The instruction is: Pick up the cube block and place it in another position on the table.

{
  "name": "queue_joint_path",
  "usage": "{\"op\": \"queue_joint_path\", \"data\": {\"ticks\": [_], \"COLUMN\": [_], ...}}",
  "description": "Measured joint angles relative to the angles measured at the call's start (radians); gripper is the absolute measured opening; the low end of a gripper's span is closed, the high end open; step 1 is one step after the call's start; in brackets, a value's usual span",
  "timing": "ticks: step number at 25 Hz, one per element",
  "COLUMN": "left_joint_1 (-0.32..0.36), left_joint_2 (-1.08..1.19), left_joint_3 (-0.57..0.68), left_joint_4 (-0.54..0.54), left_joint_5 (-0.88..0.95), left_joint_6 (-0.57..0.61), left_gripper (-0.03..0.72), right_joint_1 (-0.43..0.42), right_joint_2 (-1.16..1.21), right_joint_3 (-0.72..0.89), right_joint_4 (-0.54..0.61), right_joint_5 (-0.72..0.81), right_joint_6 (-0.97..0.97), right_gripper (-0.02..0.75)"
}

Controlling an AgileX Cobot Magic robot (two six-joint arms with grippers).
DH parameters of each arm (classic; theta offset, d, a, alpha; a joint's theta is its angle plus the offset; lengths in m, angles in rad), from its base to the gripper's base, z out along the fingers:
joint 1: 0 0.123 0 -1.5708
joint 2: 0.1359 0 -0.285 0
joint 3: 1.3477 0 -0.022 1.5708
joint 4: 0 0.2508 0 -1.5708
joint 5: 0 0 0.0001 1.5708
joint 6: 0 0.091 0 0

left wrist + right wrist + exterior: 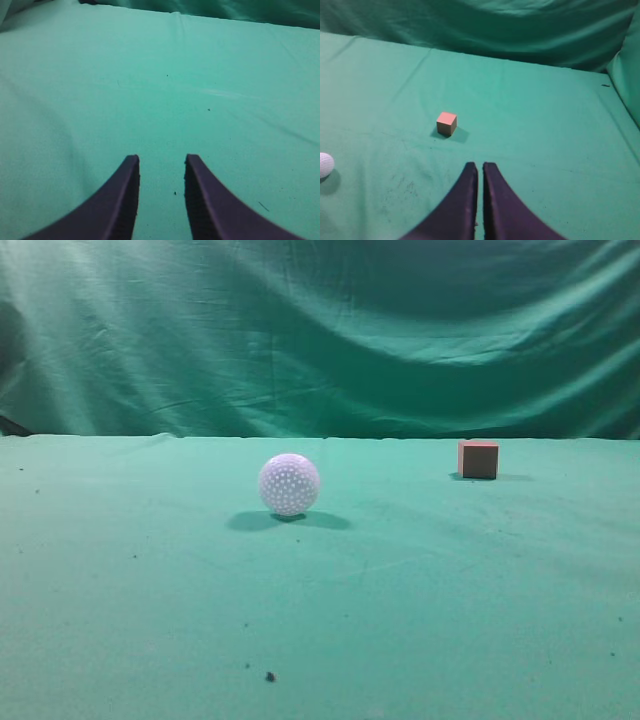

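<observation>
Your left gripper (161,162) hangs over bare table (225,60), fingers spread, nothing between them. In the exterior view, the white ball (289,484) sits centre frame, well apart from the cube block (479,459) at right of centre. Your right gripper (480,167) has its fingers nearly pressed together, with the cube above and left of the tips in its view. Reach for the cube without spreading them and you'll likely knock it away; a wide sweep left could send the ball rolling.
</observation>
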Motion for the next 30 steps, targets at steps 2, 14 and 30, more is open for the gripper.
{"op": "queue_joint_path", "data": {"ticks": [2, 14, 30], "left_joint_1": [0.0, 0.0, 0.0], "left_joint_2": [0.0, 0.0, 0.0], "left_joint_3": [0.0, 0.0, 0.0], "left_joint_4": [0.0, 0.0, 0.0], "left_joint_5": [0.0, 0.0, 0.0], "left_joint_6": [0.0, 0.0, 0.0], "left_gripper": [0.262, 0.262, 0.262], "right_joint_1": [-0.03, -0.124, -0.124], "right_joint_2": [-0.085, -0.303, -0.303], "right_joint_3": [0.109, 0.435, 0.435], "right_joint_4": [-0.001, 0.003, 0.005], "right_joint_5": [-0.05, -0.109, -0.14], "right_joint_6": [0.0, 0.046, 0.063], "right_gripper": [0.0, 0.0, 0.0]}}
